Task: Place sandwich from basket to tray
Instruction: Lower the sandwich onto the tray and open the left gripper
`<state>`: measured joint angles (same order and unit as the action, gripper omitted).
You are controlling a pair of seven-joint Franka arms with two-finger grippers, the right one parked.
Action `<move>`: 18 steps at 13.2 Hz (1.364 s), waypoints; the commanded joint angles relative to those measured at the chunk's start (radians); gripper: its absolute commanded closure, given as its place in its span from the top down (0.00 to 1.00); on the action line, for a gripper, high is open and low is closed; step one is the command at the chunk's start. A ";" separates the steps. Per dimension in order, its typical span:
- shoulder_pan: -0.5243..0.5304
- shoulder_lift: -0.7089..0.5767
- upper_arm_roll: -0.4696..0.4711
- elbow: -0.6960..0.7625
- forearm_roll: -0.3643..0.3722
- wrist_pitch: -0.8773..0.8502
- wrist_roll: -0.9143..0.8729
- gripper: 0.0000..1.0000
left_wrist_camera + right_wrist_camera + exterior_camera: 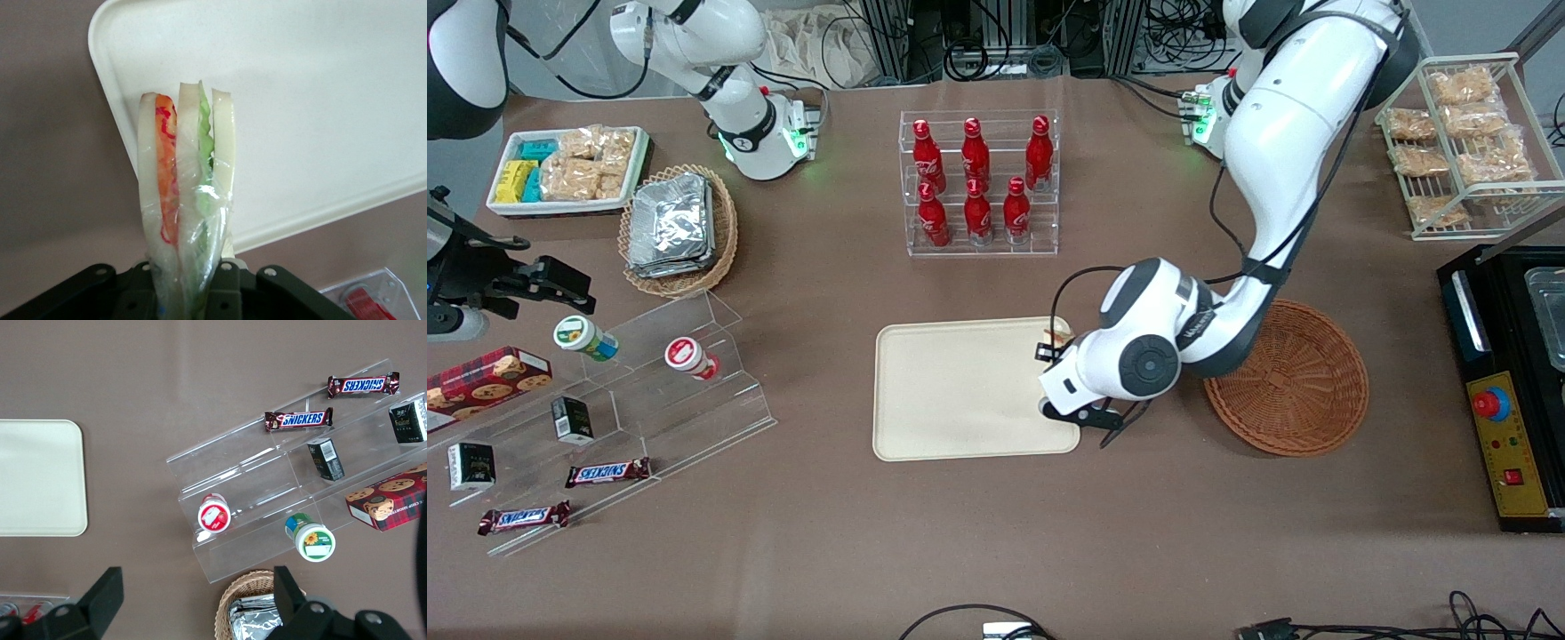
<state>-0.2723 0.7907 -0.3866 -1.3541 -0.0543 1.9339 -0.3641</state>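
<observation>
One wedge matters: from the front, the sandwich [1059, 337] peeks out beside the working arm's wrist, over the tray [960, 391] edge nearest the emptied basket [1288, 378]. At the wrist, the wedge is clamped on its narrow end, long axis pointing out over the tray's corner, above the worktop [53, 167].
</observation>
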 commanded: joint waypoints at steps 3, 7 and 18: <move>-0.012 0.070 0.005 0.039 0.108 0.011 -0.047 0.03; -0.012 0.091 0.003 0.042 0.103 0.057 -0.073 0.03; -0.039 0.130 0.003 0.041 0.105 0.145 -0.133 0.52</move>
<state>-0.2995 0.8911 -0.3853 -1.3504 0.0325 2.0665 -0.4751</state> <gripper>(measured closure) 0.833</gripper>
